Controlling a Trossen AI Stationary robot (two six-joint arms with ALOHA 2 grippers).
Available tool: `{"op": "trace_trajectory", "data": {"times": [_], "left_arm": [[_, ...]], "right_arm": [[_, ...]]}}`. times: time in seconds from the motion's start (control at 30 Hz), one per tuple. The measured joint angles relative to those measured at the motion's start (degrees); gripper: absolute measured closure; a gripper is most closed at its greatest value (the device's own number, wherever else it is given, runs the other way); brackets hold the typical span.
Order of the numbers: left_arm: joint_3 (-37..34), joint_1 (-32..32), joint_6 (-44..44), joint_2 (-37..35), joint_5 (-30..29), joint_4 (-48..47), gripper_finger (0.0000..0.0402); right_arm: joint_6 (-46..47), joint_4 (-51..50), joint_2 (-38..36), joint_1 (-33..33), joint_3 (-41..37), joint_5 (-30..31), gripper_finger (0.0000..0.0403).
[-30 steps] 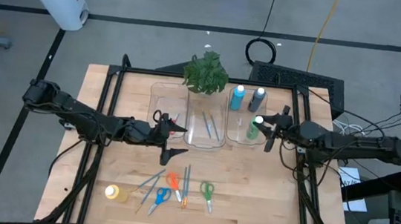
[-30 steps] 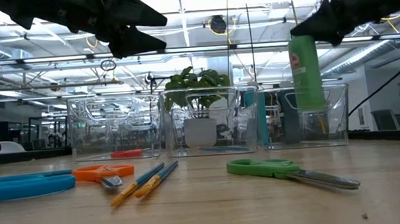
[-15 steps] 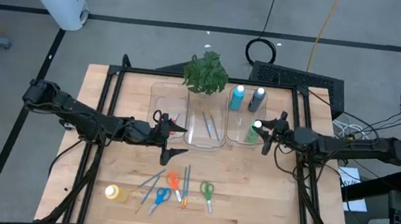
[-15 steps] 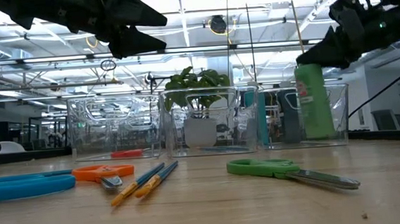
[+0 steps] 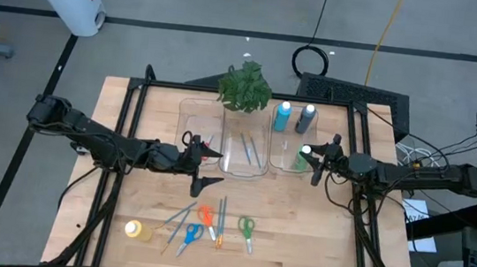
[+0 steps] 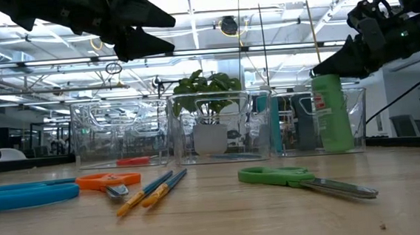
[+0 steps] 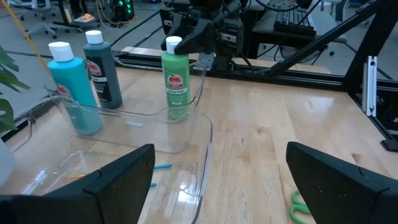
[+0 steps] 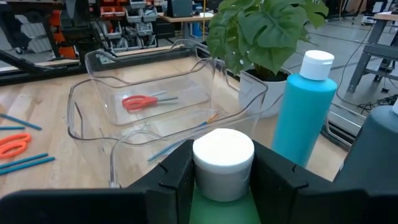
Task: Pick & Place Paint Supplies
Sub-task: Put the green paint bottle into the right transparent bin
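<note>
While the right gripper (image 8: 222,180) clamps the green paint bottle (image 7: 176,81) just under its cap, its rigid, smooth plastic probably needs that firm neck hold; the left gripper (image 5: 206,167) hangs open.

green bottle (image 8: 221,205) body cut off below cap.

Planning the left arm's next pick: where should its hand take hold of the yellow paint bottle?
The yellow paint bottle stands upright near the table's front left. Come in from the side and close the left hand across the middle of its round body, fingers either side, clear of the brushes beside it.
</note>
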Motion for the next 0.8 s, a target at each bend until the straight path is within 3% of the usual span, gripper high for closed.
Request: {"op": "trace_trajectory", "data": {"times": [0.43, 0.8], "left_arm": [[0.02, -0.04, -0.29, 0.00, 0.00, 0.00, 0.0036], [0.02, -0.04, -1.51, 0.00, 0.07, 0.00, 0.0036]], "right_arm": [[0.04, -0.94, -0.01, 0.00, 0.00, -0.13, 0.0277], [-0.98, -1.06, -1.44, 0.04, 0.00, -0.18, 0.0198]]}}
